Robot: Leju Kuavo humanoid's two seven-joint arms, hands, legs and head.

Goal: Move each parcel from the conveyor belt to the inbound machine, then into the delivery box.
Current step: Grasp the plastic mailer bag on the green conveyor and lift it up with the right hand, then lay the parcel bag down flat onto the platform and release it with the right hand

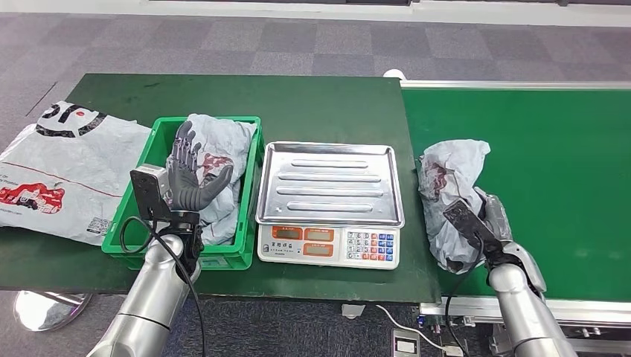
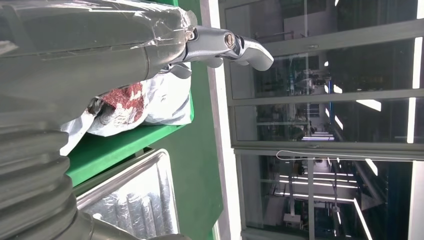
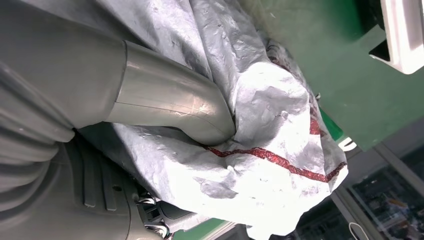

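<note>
Gripping the crumpled grey plastic parcel (image 1: 449, 197) on the green conveyor belt (image 1: 558, 171) with our right hand (image 1: 492, 216) (left hand (image 1: 190, 176) spread empty above the green plastic crate (image 1: 130, 227)), we should lift it well clear before carrying it onto the steel-trayed weighing scale (image 1: 330, 186).

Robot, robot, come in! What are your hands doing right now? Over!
Left hand open above the parcel in the green crate. Right hand gripping the grey parcel on the conveyor belt. Scale tray bare, nothing blocking.

Crinkled plastic parcel (image 1: 450, 195), ribbed steel tray (image 1: 330, 183)
</note>
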